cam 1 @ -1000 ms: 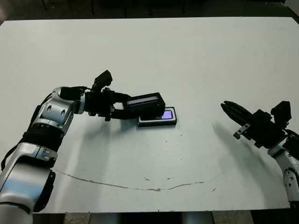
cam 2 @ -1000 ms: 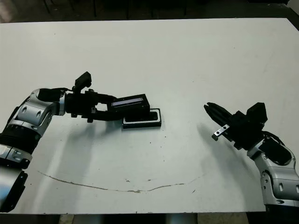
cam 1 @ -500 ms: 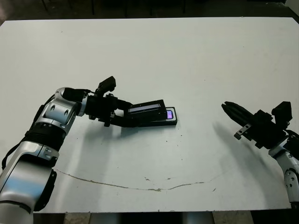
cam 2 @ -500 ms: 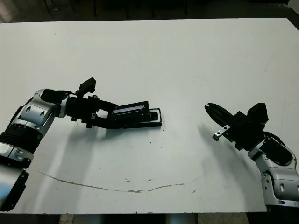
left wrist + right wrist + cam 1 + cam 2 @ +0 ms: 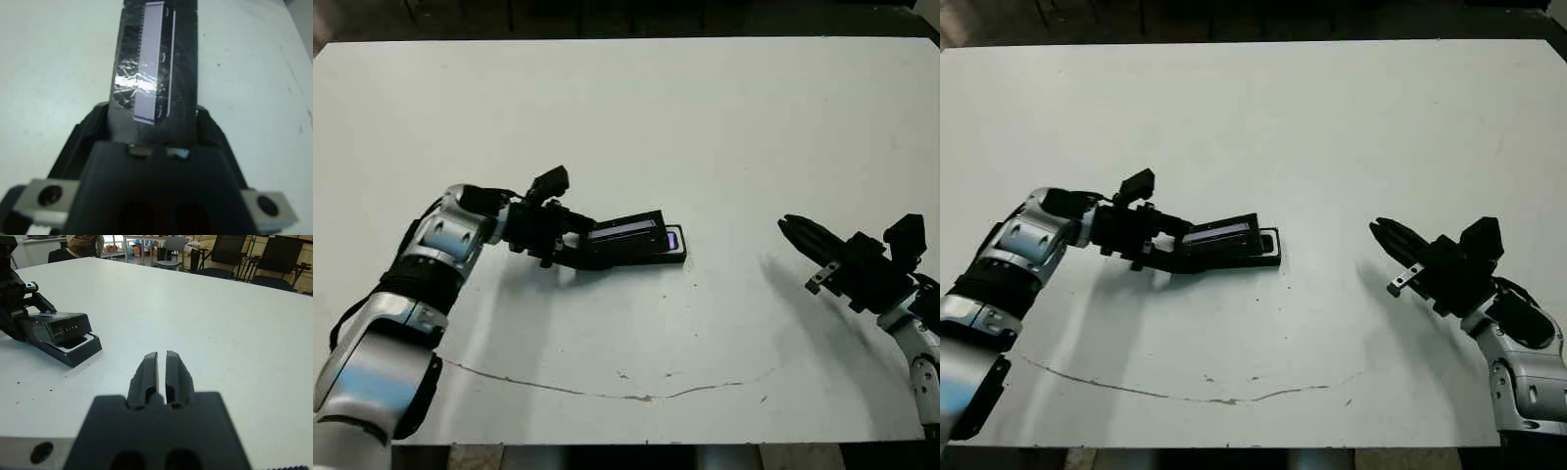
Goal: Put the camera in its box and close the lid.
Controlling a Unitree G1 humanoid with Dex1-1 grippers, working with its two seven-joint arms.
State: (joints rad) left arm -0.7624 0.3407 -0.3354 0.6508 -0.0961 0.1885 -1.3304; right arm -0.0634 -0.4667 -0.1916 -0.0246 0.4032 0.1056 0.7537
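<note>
- Gripping the lid by its left end, the left gripper has its two black fingers pinched on the slab's sides near the middle of the white table.
- The lid's silvery stripe faces up, and the slab lies tilted over the box, covering most of it; its right end is raised over the box while its left end sits low in the fingers.
- The box rests on the table with only its right end uncovered.
- The camera lies inside the box, and only its glossy purple-blue panel shows at that uncovered right end.
- The right gripper hovers over the right side of the table, well apart from the box, its fingers pressed nearly together with a thin slit between them and holding nothing.
- A thin crack line runs across the near part of the table.
</note>
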